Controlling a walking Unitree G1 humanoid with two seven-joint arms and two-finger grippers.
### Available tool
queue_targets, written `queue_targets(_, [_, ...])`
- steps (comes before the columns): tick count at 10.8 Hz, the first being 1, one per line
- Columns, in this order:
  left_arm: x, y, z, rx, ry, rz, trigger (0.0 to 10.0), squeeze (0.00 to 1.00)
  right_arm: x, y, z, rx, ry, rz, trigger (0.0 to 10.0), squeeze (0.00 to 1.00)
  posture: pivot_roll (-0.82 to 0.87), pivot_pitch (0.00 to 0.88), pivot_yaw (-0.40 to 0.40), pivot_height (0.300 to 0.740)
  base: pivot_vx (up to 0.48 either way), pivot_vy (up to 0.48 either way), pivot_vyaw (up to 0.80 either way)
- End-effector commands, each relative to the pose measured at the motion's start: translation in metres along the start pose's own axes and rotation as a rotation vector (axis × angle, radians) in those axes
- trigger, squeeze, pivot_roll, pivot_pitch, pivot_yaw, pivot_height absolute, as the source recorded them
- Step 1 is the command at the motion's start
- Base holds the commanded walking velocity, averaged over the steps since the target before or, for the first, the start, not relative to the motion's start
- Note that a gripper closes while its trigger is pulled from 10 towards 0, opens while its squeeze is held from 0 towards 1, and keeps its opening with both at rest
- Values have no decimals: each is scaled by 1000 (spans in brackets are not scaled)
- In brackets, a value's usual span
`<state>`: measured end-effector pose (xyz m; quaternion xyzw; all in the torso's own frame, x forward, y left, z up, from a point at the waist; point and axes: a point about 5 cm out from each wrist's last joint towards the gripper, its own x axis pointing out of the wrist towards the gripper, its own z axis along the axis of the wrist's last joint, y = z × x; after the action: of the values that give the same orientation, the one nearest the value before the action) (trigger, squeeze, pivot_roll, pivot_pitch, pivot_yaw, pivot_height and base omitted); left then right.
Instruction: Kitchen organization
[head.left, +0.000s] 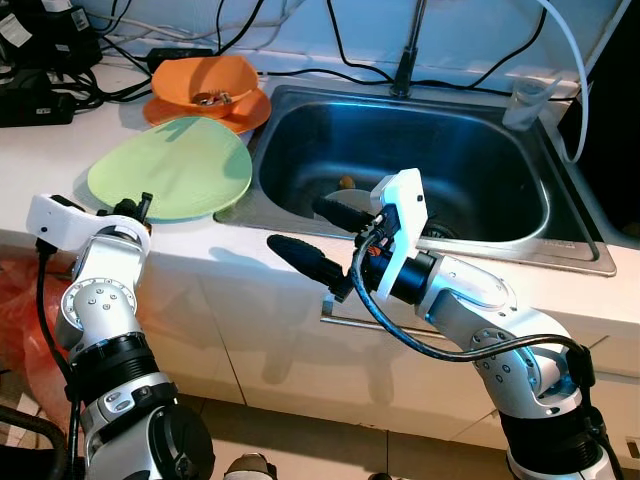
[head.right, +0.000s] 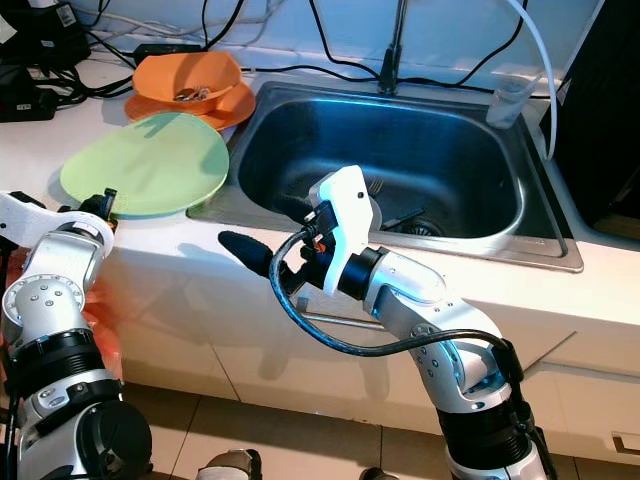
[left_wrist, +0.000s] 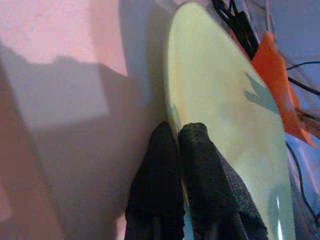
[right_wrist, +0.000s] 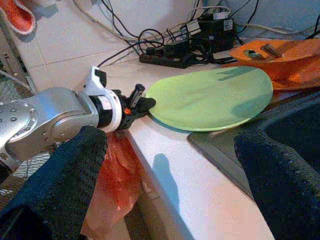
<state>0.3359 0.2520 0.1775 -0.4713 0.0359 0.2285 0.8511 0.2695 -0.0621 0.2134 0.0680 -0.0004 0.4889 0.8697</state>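
A light green plate (head.left: 175, 165) lies flat on the white counter (head.left: 40, 160), left of the sink (head.left: 470, 150). My left gripper (head.left: 135, 207) is at the plate's near left rim. In the left wrist view its two fingers (left_wrist: 205, 150) are pinched together on that rim. My right gripper (head.left: 298, 225) hovers open over the counter's front edge by the sink's front left corner, nothing between its fingers (right_wrist: 75, 165). Behind the green plate, an orange bowl (head.left: 207, 85) sits on an orange plate (head.left: 250, 112).
A faucet (head.left: 405, 60) rises behind the sink, and a clear cup (head.left: 527, 100) stands at its back right corner. Black cables and a power strip (head.left: 30, 100) crowd the counter's back left. An orange plastic bag (head.left: 20, 330) hangs below the counter on the left.
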Motion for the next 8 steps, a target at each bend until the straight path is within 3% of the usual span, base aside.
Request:
queue_targets(1, [0,2,-10,18,38,27,0,0,-1,1,0,-6,0,-3,10000,0,119,79,5,740,0,0,0])
queue_targets(4, [0,4,-12,33,33,30,0,0,-1,1,0,-6,0,-4,10000,0,116,72,5,740,0,0,0])
queue_targets(8, [-16,3,-18,93,22,5,0,0,-1,-2,0,-12,3,-2,10000,0,127,67,-2,740,0,0,0])
